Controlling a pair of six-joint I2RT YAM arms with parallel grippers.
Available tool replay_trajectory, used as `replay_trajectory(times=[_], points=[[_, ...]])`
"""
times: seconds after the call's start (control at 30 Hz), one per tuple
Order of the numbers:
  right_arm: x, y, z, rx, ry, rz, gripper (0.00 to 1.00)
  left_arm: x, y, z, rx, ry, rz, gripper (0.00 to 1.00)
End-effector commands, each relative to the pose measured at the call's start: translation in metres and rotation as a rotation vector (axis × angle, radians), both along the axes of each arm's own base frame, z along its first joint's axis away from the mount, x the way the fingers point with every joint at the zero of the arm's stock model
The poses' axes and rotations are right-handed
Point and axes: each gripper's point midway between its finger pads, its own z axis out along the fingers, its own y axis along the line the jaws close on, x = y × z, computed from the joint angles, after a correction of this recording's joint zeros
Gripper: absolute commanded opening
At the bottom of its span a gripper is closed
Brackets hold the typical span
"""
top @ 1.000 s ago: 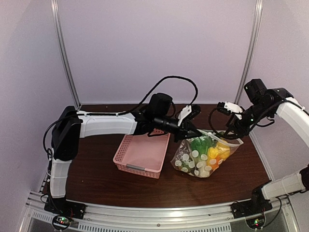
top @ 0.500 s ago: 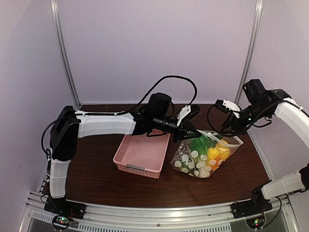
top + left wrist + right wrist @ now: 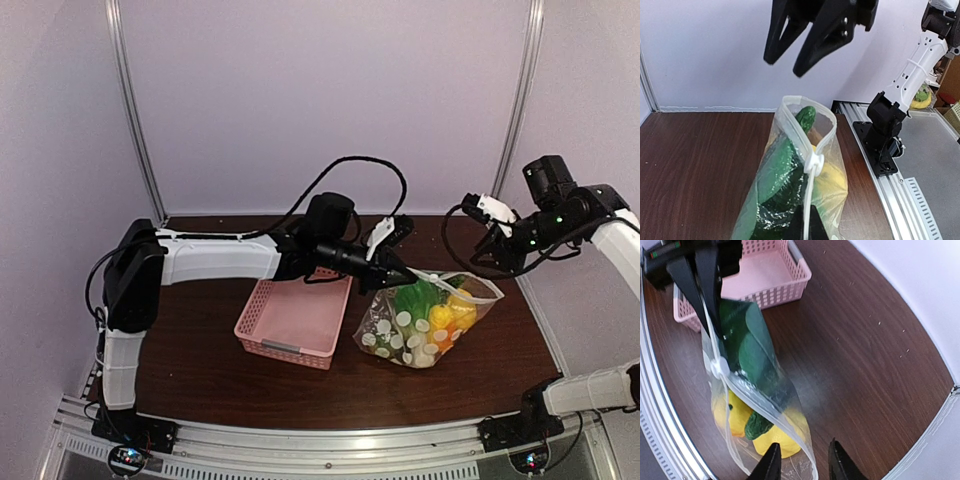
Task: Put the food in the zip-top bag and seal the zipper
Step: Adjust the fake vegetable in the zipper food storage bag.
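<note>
The zip-top bag (image 3: 418, 322) is pinched at the left end of its mouth by the left hand (image 3: 404, 276), whose fingers are pressed together on the plastic there. That arm reaches in from the left with its forearm about level. It passes over the far edge of the pink basket (image 3: 293, 318), and the hand points right. From the pinch the zipper (image 3: 807, 200) runs away from the hand to a small white slider (image 3: 813, 163). Up to the slider the two sides lie together; beyond it the mouth gapes in a loop. The bag hangs from the grip with its mouth up and its bottom resting on the worktop (image 3: 200, 365), just right of the basket. Its long axis slopes from the near-left bottom up to the far-right mouth. Inside, a green cucumber (image 3: 805, 118) stands tilted with its tip at the open mouth. Dark green leaves (image 3: 751, 347) lie beside it, and yellow lemons (image 3: 776, 439) sit lower down.

The right hand (image 3: 488, 256) hangs above and to the right of the mouth's far corner, apart from the bag. Its fingers are spread with nothing between them and aim down-left at the opening. Its arm comes in from the right, bent at the elbow, wrist raised
</note>
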Motion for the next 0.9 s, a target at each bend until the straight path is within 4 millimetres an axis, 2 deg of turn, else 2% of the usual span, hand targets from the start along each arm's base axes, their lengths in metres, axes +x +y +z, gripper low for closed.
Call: replay_trajectory(times=[0.0,0.07,0.17,0.3,0.4,0.5,0.6,0.77,0.87], points=[[-0.01,0.014,0.035,0.136,-0.034,0.008,0.27,-0.008,0.003,0.051,-0.123,-0.032,-0.021,0.0],[-0.013,0.02,0.02,0.159,0.029,0.025,0.23,-0.008,0.002,0.054,-0.135,-0.025,-0.019,0.0],[-0.017,0.027,0.002,0.185,0.103,0.05,0.24,-0.008,0.002,0.055,-0.141,-0.018,-0.016,0.0],[-0.013,0.029,-0.002,0.194,0.105,0.04,0.31,-0.008,0.003,0.057,-0.141,-0.02,-0.013,0.0],[-0.011,0.03,-0.004,0.198,0.109,0.037,0.31,-0.008,0.004,0.058,-0.14,-0.021,-0.013,0.0],[-0.011,0.031,-0.01,0.198,0.133,0.043,0.29,-0.008,0.005,0.058,-0.138,-0.023,-0.009,0.0],[-0.011,0.032,-0.016,0.191,0.151,0.044,0.2,-0.008,0.005,0.056,-0.135,-0.024,-0.008,0.0],[-0.015,0.028,-0.022,0.172,0.154,0.04,0.2,-0.007,0.005,0.055,-0.133,-0.025,-0.002,0.0],[-0.017,0.022,-0.028,0.138,0.147,0.019,0.15,-0.007,0.005,0.055,-0.133,-0.029,0.005,0.0]])
